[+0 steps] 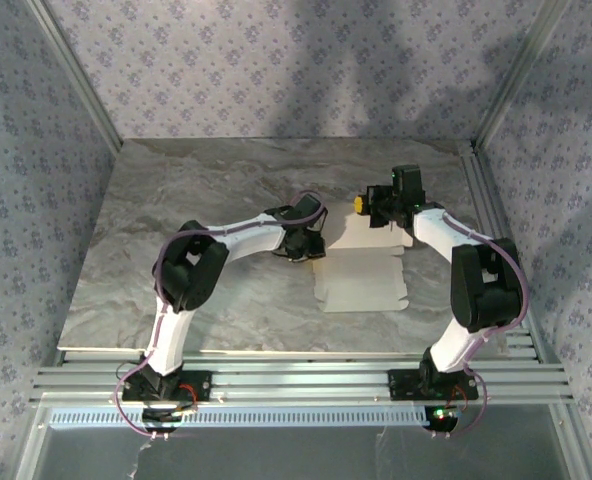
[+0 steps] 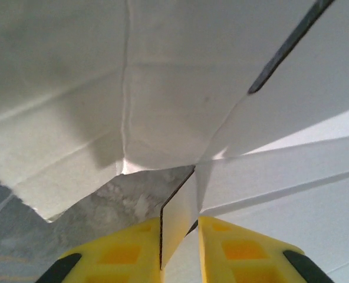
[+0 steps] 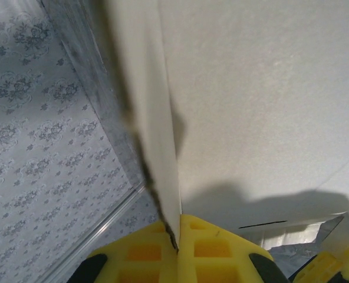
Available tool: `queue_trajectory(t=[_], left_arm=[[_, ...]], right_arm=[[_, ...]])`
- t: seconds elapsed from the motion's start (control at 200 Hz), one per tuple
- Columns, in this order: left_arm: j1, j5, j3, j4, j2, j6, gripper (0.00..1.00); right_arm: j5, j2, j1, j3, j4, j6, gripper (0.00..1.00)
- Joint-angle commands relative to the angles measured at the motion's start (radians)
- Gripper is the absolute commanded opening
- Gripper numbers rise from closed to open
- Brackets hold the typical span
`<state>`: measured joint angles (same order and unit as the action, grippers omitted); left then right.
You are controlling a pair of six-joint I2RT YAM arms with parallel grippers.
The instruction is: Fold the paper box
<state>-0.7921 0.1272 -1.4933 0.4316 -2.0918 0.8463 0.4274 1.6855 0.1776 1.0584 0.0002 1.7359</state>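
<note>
paper box (image 1: 361, 280) lay as a part-folded white blank on the worktop (image 1: 176, 220), right of the middle and nearer the right edge than the left, roughly midway between the near and far edges. the step in hand looked to be standing the walls up along their creases. to do that well, you needed to turn each held piece about its own crease rather than pull it, since a tug from either side would likely have slid the light blank across the worktop or buckled a panel between the scores. moving the two arms together, with the base left flat on the worktop, seemed the safer course. you also had to watch that the small edge tabs ended inside the walls and not outside. the card looked thin, so a hard squeeze near a corner could have left a dent.

left gripper (image 2: 179, 242) sat about midway along the blank's left edge. its yellow fingers (image 2: 121, 256) were drawn nearly together, clamped on a narrow tab (image 2: 177, 215) that stood on edge between them. right gripper (image 3: 177, 236) was at the blank's far edge, jaws pressed together on the rim of a raised panel (image 3: 251, 88) that rose straight out from between them.
</note>
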Motion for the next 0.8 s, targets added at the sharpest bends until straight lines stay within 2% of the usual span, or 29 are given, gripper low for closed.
queue_trajectory(t=[0.0,0.07,0.215,0.355,0.56,0.645,0.72,0.795], left_arm=[[-0.007,-0.021,-0.096,0.088,-0.033,-0.029,0.14],[-0.015,-0.031,-0.144,0.147,-0.058,-0.043,0.10],[-0.050,-0.127,-0.283,0.335,-0.111,-0.095,0.08],[-0.075,-0.192,-0.373,0.428,-0.155,-0.127,0.05],[-0.135,-0.391,-0.479,0.523,-0.213,-0.136,0.07],[-0.156,-0.391,-0.469,0.466,-0.208,-0.161,0.12],[-0.172,-0.369,-0.462,0.399,-0.177,-0.191,0.22],[-0.174,-0.328,-0.384,0.317,-0.114,-0.194,0.34]], right_arm=[[-0.013,-0.017,0.006,-0.008,-0.002,0.013,0.00],[-0.011,-0.018,0.008,-0.002,0.000,0.013,0.00],[-0.011,-0.023,0.012,-0.005,0.002,0.016,0.00],[-0.019,-0.034,0.017,-0.021,0.013,0.024,0.00],[-0.027,-0.064,0.021,-0.045,0.029,0.027,0.00],[-0.032,-0.080,0.020,-0.069,0.051,0.021,0.00],[-0.030,-0.092,0.017,-0.098,0.091,0.015,0.00],[-0.026,-0.108,0.010,-0.124,0.117,-0.005,0.00]])
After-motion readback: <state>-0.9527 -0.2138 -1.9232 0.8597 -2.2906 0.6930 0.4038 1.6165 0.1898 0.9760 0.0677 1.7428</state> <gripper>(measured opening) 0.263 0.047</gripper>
